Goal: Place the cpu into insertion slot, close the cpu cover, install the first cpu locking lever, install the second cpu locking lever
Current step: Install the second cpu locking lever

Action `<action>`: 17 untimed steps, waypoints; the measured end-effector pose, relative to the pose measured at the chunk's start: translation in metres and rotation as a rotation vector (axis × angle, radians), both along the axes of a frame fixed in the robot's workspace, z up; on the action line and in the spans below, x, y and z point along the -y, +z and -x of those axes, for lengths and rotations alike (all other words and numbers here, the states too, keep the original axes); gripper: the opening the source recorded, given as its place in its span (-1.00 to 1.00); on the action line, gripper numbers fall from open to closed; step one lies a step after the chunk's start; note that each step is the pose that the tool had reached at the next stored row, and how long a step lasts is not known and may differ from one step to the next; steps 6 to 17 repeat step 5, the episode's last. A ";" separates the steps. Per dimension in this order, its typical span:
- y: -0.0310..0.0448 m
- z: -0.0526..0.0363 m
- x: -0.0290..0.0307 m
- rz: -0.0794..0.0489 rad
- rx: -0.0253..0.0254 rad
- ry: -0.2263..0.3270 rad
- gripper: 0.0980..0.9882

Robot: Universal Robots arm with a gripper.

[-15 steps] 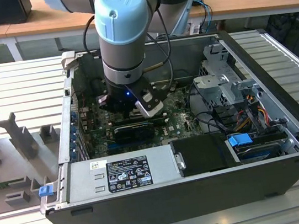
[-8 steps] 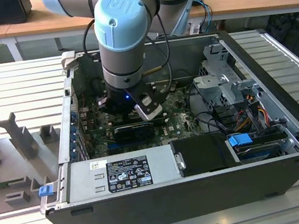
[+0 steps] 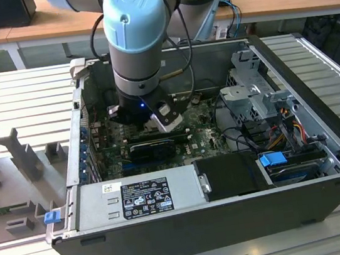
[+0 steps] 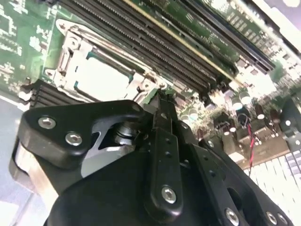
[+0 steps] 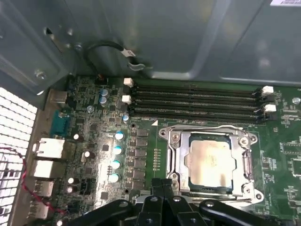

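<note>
The cpu (image 5: pixel 210 162) lies flat in the insertion slot (image 5: pixel 244 165), its pale metal top facing up; the cpu cover (image 5: pixel 176 155) is down over it, its silvery frame ringing the chip, which shows through the square window. In the second wrist view I see the same chip (image 4: pixel 101 77) framed by the cover (image 4: pixel 70 56). Just beside the socket run the long black memory slots (image 5: pixel 193 101); past them the green motherboard (image 5: pixel 94 141) carries a row of small capacitors (image 5: pixel 115 157).

My gripper (image 5: pixel 164 186) sits at the socket's near edge, its black fingers (image 4: pixel 162 117) drawn together to a narrow tip with no gap I can see; I cannot tell whether they pinch anything. In the exterior view the arm (image 3: pixel 139 43) reaches down into an open computer case (image 3: pixel 234 220) on a slatted metal table (image 3: pixel 21 104).
</note>
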State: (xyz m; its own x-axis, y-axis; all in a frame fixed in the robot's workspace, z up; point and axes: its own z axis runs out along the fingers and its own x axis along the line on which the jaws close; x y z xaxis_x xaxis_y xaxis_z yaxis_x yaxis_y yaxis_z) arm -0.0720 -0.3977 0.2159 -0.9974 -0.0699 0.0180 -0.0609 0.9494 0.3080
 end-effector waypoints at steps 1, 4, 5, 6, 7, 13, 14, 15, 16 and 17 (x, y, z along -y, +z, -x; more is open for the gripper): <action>0.0018 0.0000 0.0000 0.000 -0.0001 0.000 -0.98; 0.0080 0.0000 0.0000 0.000 0.0000 0.000 -0.98; 0.0081 0.0000 0.0000 0.000 0.0000 0.000 -0.98; 0.0081 0.0000 0.0000 0.000 0.0000 0.000 -0.98; 0.0081 0.0000 0.0000 0.000 0.0000 0.000 -0.98; 0.0081 0.0000 0.0000 0.000 0.0000 0.000 -0.98; 0.0081 0.0000 0.0000 0.000 0.0000 0.000 -0.98; 0.0081 0.0000 0.0000 0.000 0.0000 0.000 -0.98; 0.0081 0.0000 0.0000 0.000 0.0000 0.000 -0.98; 0.0081 0.0000 0.0000 0.000 0.0000 0.000 -0.98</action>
